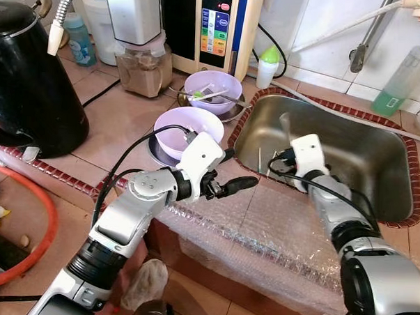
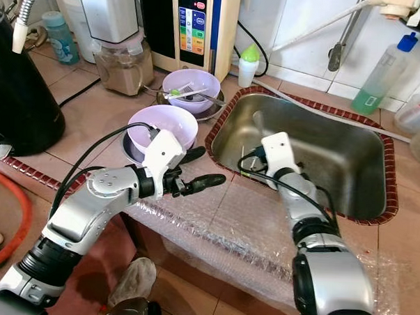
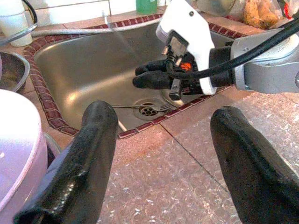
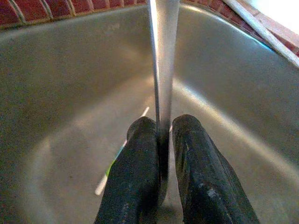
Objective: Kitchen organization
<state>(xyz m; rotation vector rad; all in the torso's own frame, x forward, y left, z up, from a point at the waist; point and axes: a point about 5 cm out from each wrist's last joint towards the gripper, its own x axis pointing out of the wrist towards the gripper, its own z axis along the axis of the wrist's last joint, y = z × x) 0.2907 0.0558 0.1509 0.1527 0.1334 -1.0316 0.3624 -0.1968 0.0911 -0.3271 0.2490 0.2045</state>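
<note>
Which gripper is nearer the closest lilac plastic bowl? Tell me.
Left. The left gripper hovers open over the counter edge right beside the closest lilac plastic bowl. The right gripper is farther off, over the steel sink, shut on a flat metal utensil handle.

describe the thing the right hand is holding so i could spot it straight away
Start at the steel sink set in the tiled counter. The right hand reaches over the sink's near edge, its black fingers shut on a thin metal utensil handle. The handle stands up over the basin, unlike the pale stick lying flat on the sink bottom.
</note>
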